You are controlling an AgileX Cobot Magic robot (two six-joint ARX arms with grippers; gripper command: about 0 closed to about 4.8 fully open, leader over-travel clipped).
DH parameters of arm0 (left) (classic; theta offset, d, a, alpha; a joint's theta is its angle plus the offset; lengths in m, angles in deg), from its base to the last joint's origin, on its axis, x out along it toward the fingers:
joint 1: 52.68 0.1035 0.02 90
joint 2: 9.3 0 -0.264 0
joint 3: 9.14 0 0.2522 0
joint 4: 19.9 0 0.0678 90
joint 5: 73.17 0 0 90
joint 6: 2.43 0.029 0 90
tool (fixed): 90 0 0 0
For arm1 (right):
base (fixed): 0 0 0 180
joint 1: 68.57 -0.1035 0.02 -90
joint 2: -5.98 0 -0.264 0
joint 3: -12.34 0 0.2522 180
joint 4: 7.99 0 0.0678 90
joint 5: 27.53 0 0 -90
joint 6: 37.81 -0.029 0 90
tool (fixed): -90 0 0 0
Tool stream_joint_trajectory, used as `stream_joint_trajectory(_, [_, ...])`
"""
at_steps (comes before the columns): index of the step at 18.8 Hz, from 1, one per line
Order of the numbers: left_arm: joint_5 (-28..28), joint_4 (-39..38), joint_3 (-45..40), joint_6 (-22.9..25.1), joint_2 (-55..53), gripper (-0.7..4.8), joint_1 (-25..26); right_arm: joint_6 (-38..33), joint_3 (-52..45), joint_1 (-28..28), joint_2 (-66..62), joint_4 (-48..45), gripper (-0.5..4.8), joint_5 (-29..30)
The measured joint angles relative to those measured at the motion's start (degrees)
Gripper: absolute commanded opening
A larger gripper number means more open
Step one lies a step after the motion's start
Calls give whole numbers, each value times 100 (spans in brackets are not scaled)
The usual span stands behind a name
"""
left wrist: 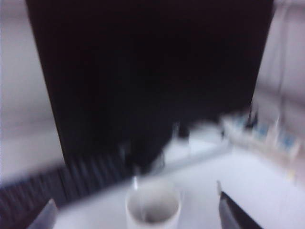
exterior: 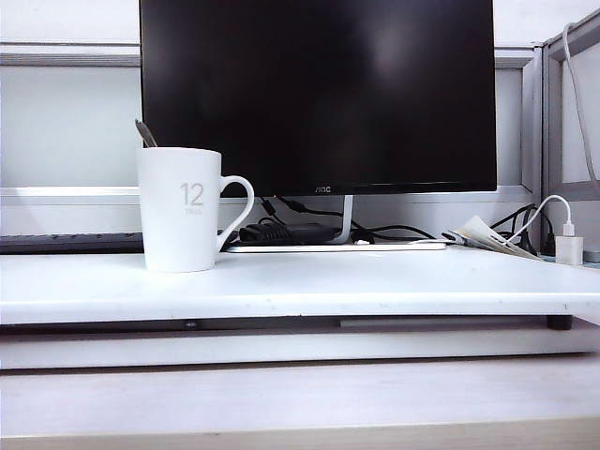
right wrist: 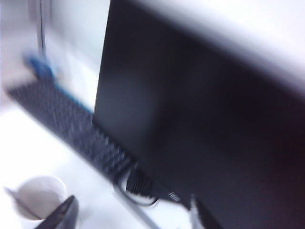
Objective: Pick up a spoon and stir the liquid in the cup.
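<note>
A large black monitor (exterior: 319, 94) filled the back of the scene, its screen dark, standing on a slim silver stand at the rear of the white table (exterior: 375, 286). A dark keyboard (exterior: 70, 243) lay along the back edge of the table on the left, and a tangle of black cables (exterior: 291, 230) sat at the monitor's foot. A white charger (exterior: 568, 247) with its cord stood at the far right, near some folded papers (exterior: 483, 232).

The cup (exterior: 185, 210) stood upright on the left part of the table, in front of the keyboard, its loop handle turned to the right and the grey "12" print facing the exterior camera. The spoon (exterior: 145, 132) stood inside the cup, leaning, with only its thin handle showing above the rim at the left.

Neither arm appeared in the exterior view. In the blurred left wrist view the left claw (left wrist: 138, 217) hung above the cup (left wrist: 152, 206), its fingers spread wide apart and empty. In the blurred right wrist view the right claw (right wrist: 131, 214) stood apart too, holding nothing, with the cup (right wrist: 38, 196) and spoon (right wrist: 19, 202) just off to one side of it.
</note>
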Motion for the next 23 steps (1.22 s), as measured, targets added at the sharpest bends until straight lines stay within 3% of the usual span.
stream_joint_trajectory(3, [0,-240,0,-105,1318,479,0,-66,-28,81,1394,520,290,-2])
stream_joint_trajectory(4, [0,-448,7,-149,1679,479,0,-72,-120,77,1801,728,235,2])
stream_joint_trajectory(6, [26,-1132,-9,-184,2367,479,0,-31,-743,79,2911,1414,212,-15])
stream_joint_trajectory(7, [68,-1233,-9,-144,2533,479,0,-33,-1005,79,3311,1556,217,-9])
stream_joint_trajectory(11, [398,-1993,-2,-417,2809,479,0,-420,-2277,77,5169,1869,359,-7])
stream_joint_trajectory(14, [579,-3117,-136,-739,2798,479,0,-909,-3668,77,6072,1974,369,-7])
stream_joint_trajectory(16, [579,-3418,-337,-772,2800,479,0,-1062,-4859,85,6767,1921,369,35])
stream_joint_trajectory(18, [579,-3303,-577,-772,2802,479,0,-1416,-5971,77,7228,1403,369,116])
stream_joint_trajectory(23, [450,-2317,-1882,-780,2793,479,0,-2124,-9040,55,7674,-1858,368,138])
